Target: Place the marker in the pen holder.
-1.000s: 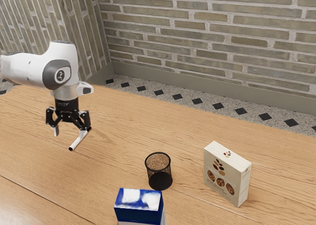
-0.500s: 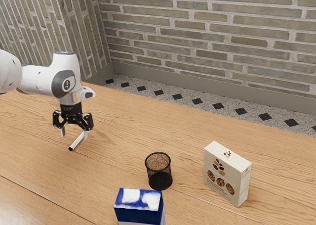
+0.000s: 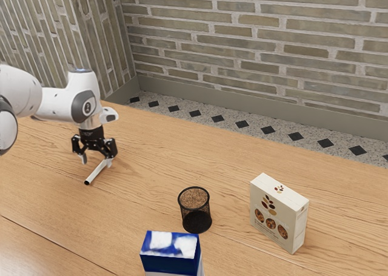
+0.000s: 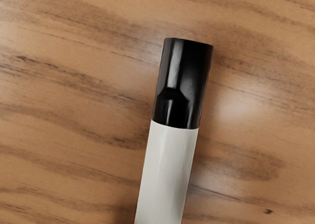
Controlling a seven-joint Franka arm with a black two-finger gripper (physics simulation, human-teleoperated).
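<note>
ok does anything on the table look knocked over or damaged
Nothing stands out: the pen holder, cream box and blue-and-white carton stand upright, and the marker lies on the table by my open gripper, with no visible damage.

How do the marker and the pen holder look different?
The marker lies down, but the pen holder stands upright. The marker is thin; the pen holder is much wider. The marker is white and black, while the pen holder is black mesh. Both rest on the table.
</note>
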